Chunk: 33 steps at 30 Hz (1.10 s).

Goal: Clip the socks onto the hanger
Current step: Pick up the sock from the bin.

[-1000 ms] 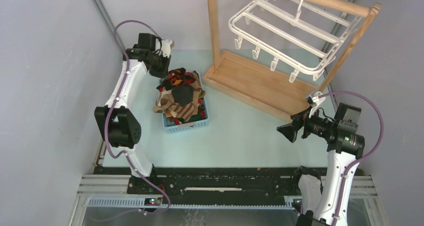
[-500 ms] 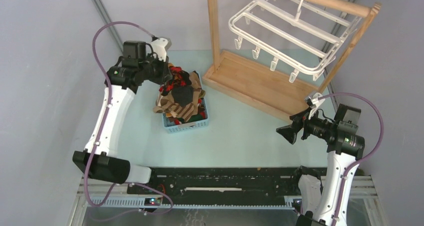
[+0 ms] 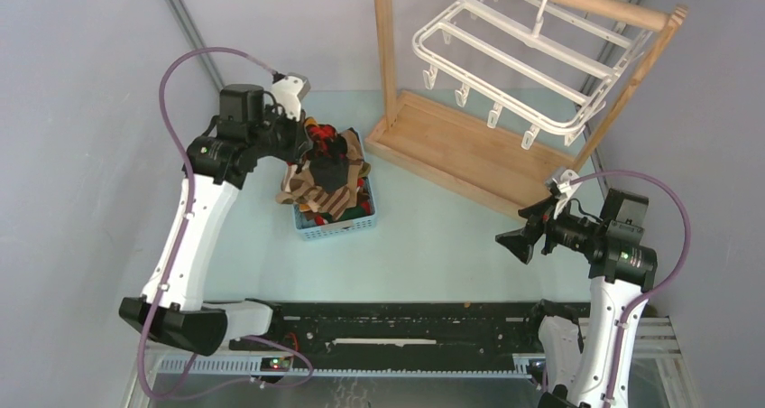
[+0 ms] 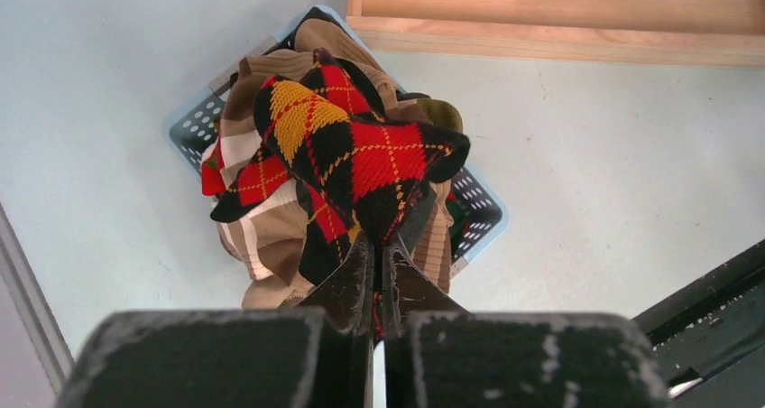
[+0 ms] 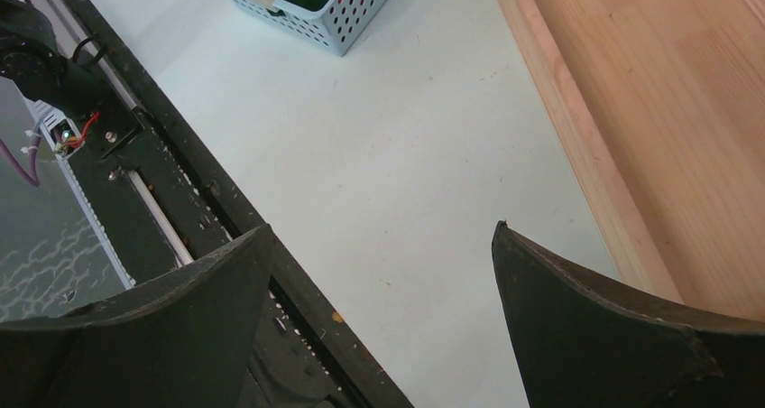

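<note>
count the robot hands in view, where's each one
2. The left hand is above the small blue plastic basket, shut on a red and black argyle fabric sock; the right hand hangs open over the pale table beside the tan wooden stand base.

I was working in a robotics lab cell. Plain grey partition walls point(image 3: 81, 110) stood just outside the left gripper point(image 3: 302, 151), and slotted aluminium frame rails point(image 3: 180, 334) ran well behind it.
</note>
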Tool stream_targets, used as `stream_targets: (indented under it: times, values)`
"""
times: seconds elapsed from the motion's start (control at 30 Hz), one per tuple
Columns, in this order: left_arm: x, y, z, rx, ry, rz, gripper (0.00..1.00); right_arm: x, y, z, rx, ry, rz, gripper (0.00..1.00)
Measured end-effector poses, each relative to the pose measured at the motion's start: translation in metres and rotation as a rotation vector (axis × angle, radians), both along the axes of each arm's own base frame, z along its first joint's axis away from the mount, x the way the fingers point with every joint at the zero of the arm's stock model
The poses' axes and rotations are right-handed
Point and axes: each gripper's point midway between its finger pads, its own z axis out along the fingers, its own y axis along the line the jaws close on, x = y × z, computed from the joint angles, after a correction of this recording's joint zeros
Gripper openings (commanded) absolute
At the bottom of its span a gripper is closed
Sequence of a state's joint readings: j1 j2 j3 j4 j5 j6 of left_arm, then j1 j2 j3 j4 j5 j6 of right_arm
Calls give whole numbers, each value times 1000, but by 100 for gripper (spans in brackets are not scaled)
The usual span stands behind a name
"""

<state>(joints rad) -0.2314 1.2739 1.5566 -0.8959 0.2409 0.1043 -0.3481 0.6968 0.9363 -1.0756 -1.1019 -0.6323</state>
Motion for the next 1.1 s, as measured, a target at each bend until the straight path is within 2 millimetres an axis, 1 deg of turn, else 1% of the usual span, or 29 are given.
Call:
stream_targets:
  times: [0.07,0.1,0.13,0.2,0.23,0.27,0.3,0.37,0.4,0.47,0.57,0.63,0.7,0.77,0.83,0.93,1.03,1.1]
  values:
    - [-3,0,1,-1,-12,-1,0,0,0,0,-3,-3,5,100]
    - [-5,1,-4,3,-9,1,0,0,0,0,-5,-6,7,100]
    - [-7,1,-14,11,9,4,0,0,0,0,-8,-9,9,100]
    - [-11,2,-43,32,75,9,0,0,0,-1,-11,-12,12,100]
    - [-14,1,-67,46,140,11,2,-1,1,-1,-13,-13,14,100]
    - [-17,0,-85,57,193,12,3,-1,1,-1,-14,-13,17,100]
    - [-21,-1,-105,69,256,14,7,-1,1,-1,-16,-15,19,100]
    - [-30,-1,-137,90,355,24,20,-1,1,-1,-20,-20,23,100]
    - [-36,0,-149,98,395,29,27,-1,1,-1,-20,-21,25,100]
    - [-43,1,-157,103,431,38,40,-1,2,-2,-22,-23,30,100]
    - [-45,1,-153,87,426,56,57,-2,2,-2,-23,-23,33,100]
    - [-47,1,-146,72,415,68,65,-2,3,-2,-25,-25,36,100]
    - [-48,1,-137,55,403,77,70,-2,3,-2,-26,-27,37,100]
    - [-48,-1,-122,28,380,85,74,-3,3,-1,-29,-34,38,100]
    - [-44,-6,-102,-16,346,93,77,-4,3,-2,-30,-36,38,100]
    - [-35,-14,-68,-97,278,111,78,-5,4,-5,-28,-30,39,100]
    - [-29,-22,-51,-135,233,125,76,-6,4,-7,-26,-25,39,100]
    - [-28,-27,-49,-121,222,130,75,-6,4,-7,-26,-23,39,100]
